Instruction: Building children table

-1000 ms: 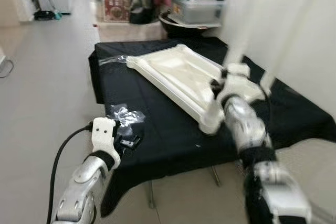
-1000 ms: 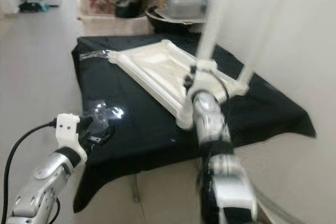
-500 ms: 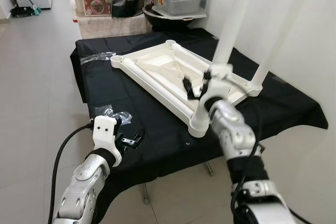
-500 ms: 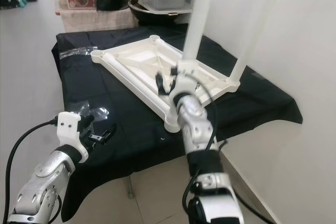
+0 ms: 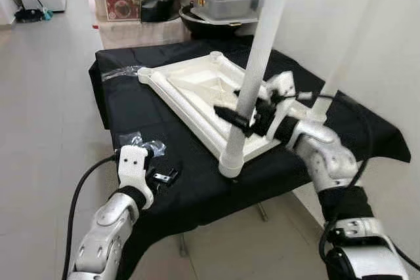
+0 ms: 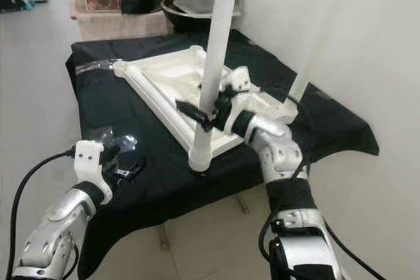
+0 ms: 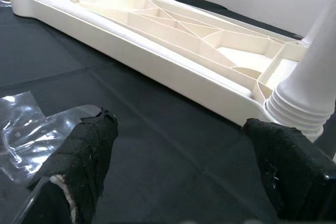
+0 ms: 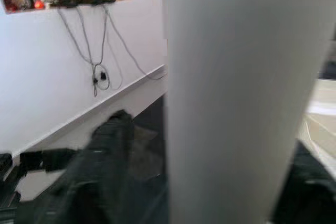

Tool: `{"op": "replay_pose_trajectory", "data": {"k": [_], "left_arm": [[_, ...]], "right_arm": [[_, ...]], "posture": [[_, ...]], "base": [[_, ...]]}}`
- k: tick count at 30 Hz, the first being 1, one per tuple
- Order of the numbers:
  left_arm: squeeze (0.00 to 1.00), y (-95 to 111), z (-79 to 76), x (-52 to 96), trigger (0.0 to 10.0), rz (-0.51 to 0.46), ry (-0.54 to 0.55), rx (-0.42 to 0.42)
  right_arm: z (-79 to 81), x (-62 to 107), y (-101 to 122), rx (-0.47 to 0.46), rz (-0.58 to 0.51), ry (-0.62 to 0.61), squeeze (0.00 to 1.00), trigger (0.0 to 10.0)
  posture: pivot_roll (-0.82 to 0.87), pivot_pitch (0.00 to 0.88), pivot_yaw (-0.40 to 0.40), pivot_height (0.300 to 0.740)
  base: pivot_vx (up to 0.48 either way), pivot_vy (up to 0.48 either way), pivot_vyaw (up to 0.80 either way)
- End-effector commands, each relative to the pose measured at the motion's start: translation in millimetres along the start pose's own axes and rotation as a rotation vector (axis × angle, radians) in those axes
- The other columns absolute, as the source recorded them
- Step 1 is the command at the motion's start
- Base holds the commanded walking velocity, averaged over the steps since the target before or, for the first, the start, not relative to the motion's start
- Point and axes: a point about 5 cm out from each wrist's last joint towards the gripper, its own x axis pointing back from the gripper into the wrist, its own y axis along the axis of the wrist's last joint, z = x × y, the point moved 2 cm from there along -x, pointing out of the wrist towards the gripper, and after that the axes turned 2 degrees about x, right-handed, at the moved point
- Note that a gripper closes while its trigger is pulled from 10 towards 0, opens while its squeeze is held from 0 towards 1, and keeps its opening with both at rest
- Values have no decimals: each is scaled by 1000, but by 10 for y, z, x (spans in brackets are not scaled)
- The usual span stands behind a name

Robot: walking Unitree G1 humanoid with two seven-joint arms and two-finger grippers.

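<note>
White plastic marks the upturned tabletop (image 5: 197, 93) on the black cloth (image 5: 131, 109) at frame centre. At its nearest corner, lower centre, an upright leg (image 5: 252, 70) stands between the two open fingers of the right gripper (image 5: 246, 119). Seating is judged the step in hand: the leg is best kept plumb and pressed straight down into its socket. The left gripper (image 7: 178, 177), fingers spread and empty, is held lower left beside crumpled plastic wrap (image 5: 147, 143).
</note>
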Motion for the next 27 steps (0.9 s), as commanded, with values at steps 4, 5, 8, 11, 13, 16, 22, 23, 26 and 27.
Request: {"op": "replay_pose_trajectory", "data": {"k": [4, 5, 8, 11, 13, 16, 22, 23, 26, 27], "left_arm": [[0, 7, -30, -5, 10000, -7, -5, -2], [0, 7, -30, -5, 10000, -7, -5, -2], [0, 9, -29, -1, 10000, -7, -4, -2], [0, 6, -35, -2, 10000, -6, -8, -3], [0, 6, -39, -2, 10000, -5, -10, -3], [0, 7, -41, 3, 10000, -6, -11, -3], [0, 2, -38, 13, 10000, -3, -11, -4], [0, 6, -36, 9, 10000, -3, -13, -5], [0, 12, -22, -4, 10000, -2, -15, -9], [0, 14, -18, -9, 10000, -3, -14, -9]], "right_arm": [[-77, -233, -313, -22, 133, -118, 0, 0], [-77, -233, -313, -22, 133, -118, 0, 0], [-167, -226, -337, -22, 160, -208, 0, 0], [-360, -124, -387, -66, 201, -425, 0, 0], [-512, 15, -453, -94, 255, -654, 0, 0], [-599, 284, -520, -151, 276, -998, 0, 0], [-157, 103, -493, -200, 222, -951, 0, 6745], [-24, -19, -407, -174, 163, -851, 0, 10000], [111, -142, -345, -189, 102, -712, 1000, 10000], [100, -144, -308, -172, 80, -703, 1000, 10000]], "posture": [[-2, 0, -100, 740], [-2, 0, -100, 740], [-4, 0, -98, 740], [-12, 0, -91, 740], [-12, 0, -92, 740], [-6, 0, -99, 740], [-8, 0, -84, 740], [-9, 0, -83, 740], [-15, 0, -80, 740], [-18, 0, -82, 740]], "base": [[0, 0, 0], [0, 0, 0], [0, 0, 0], [0, 0, 0], [0, 0, 0], [0, 0, 0], [0, 0, 0], [0, 0, 0], [0, 0, 0], [0, 0, 0]]}}
